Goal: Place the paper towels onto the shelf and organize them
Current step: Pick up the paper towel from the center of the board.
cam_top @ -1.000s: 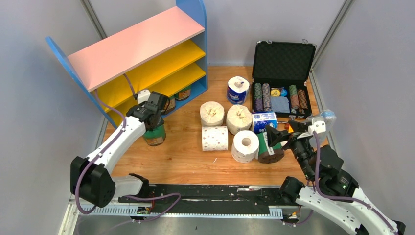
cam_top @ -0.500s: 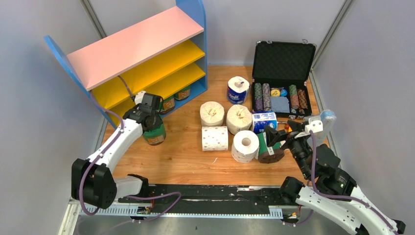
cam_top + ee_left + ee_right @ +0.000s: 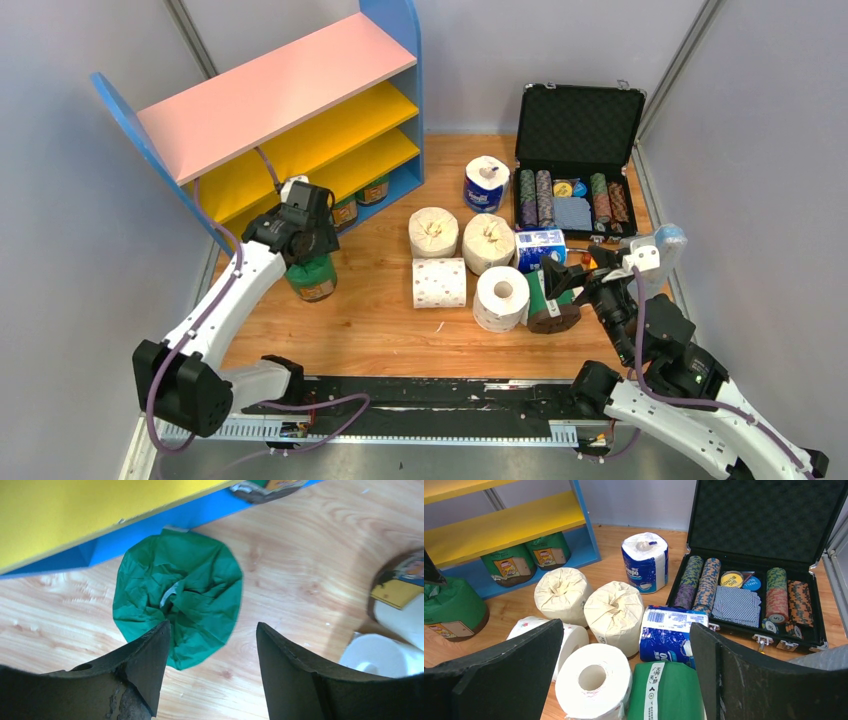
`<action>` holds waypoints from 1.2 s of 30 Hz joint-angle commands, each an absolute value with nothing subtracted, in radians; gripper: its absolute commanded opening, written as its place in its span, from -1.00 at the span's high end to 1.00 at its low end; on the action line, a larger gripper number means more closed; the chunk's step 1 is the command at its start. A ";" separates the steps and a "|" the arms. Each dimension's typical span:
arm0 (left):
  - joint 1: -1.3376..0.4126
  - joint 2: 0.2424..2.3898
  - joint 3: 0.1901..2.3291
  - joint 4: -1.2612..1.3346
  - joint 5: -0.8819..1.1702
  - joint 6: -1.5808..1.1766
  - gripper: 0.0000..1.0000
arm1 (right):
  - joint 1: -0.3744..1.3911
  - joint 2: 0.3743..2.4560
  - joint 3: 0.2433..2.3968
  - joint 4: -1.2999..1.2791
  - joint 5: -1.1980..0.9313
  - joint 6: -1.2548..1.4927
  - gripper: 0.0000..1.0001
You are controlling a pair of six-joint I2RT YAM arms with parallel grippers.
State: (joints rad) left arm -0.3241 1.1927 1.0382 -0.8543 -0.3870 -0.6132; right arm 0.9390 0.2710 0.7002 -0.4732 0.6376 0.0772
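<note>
The left fingers hang spread above an upright green roll at the tabletop's left edge, just outside the shelf; they must drop and grip it. The right fingers, also released, face a lying green roll.

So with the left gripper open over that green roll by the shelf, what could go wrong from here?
The left gripper sits off-centre over the green roll, so closing might only pinch crumpled wrap and tip it. The roll stands close to the shelf edge, so a finger may clip the blue board. The right gripper, over the lying green roll, could nudge the neighbouring rolls.
</note>
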 commanded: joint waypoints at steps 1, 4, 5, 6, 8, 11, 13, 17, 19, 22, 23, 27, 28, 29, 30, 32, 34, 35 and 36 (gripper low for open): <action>-0.383 1.154 1.121 -0.850 -0.481 -0.546 -0.43 | 0.936 0.286 0.701 -0.436 0.652 0.066 -1.00; -0.412 1.173 1.124 -0.858 -0.491 -0.533 -0.43 | 0.936 0.293 0.701 -0.436 0.656 0.066 -1.00; -0.418 1.178 1.123 -0.858 -0.497 -0.525 -0.43 | 0.936 0.296 0.701 -0.436 0.657 0.065 -1.00; -0.432 1.189 1.121 -0.859 -0.499 -0.521 -0.43 | 0.937 0.297 0.701 -0.436 0.658 0.066 -1.00; -0.450 1.213 1.121 -0.856 -0.500 -0.505 -0.44 | 0.936 0.300 0.701 -0.436 0.658 0.065 -1.00; -0.471 1.249 1.114 -0.847 -0.521 -0.478 -0.44 | 0.936 0.305 0.701 -0.436 0.658 0.064 -1.00; -0.486 1.277 1.108 -0.831 -0.535 -0.462 -0.44 | 0.936 0.308 0.701 -0.436 0.660 0.064 -1.00; -0.496 1.345 1.084 -0.790 -0.567 -0.447 -0.41 | 0.937 0.310 0.701 -0.436 0.661 0.064 -1.00; -0.498 1.372 1.075 -0.774 -0.590 -0.441 -0.40 | 0.936 0.310 0.701 -0.436 0.662 0.064 -1.00; -0.501 1.405 1.069 -0.765 -0.628 -0.443 -0.37 | 0.936 0.311 0.701 -0.437 0.660 0.063 -1.00; -0.501 1.419 1.066 -0.763 -0.642 -0.445 -0.36 | 0.937 0.311 0.700 -0.436 0.660 0.063 -1.00; -0.502 1.447 1.057 -0.773 -0.651 -0.487 -0.31 | 0.936 0.314 0.700 -0.436 0.657 0.062 -1.00; -0.502 1.452 1.055 -0.777 -0.659 -0.501 -0.30 | 0.936 0.314 0.700 -0.435 0.658 0.061 -1.00; -0.502 1.459 1.053 -0.787 -0.662 -0.509 -0.29 | 0.936 0.313 0.699 -0.434 0.657 0.060 -1.00; -0.502 1.463 1.053 -0.791 -0.667 -0.523 -0.29 | 0.937 0.313 0.699 -0.434 0.656 0.061 -1.00; -0.501 1.473 1.051 -0.805 -0.671 -0.547 -0.29 | 0.936 0.312 0.699 -0.435 0.656 0.060 -1.00; -0.502 1.477 1.051 -0.817 -0.676 -0.567 -0.32 | 0.936 0.310 0.699 -0.435 0.656 0.060 -1.00; -0.502 1.476 1.049 -0.820 -0.677 -0.571 -0.36 | 0.936 0.309 0.699 -0.434 0.656 0.060 -1.00; -0.502 1.476 1.048 -0.820 -0.677 -0.575 -0.37 | 0.936 0.308 0.698 -0.435 0.656 0.060 -1.00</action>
State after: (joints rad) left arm -0.4999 1.4631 1.0592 -0.7959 -0.6563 -0.5053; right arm 0.9390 0.3054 0.7002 -0.4728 0.6472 0.0753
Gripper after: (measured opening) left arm 0.668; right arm 0.998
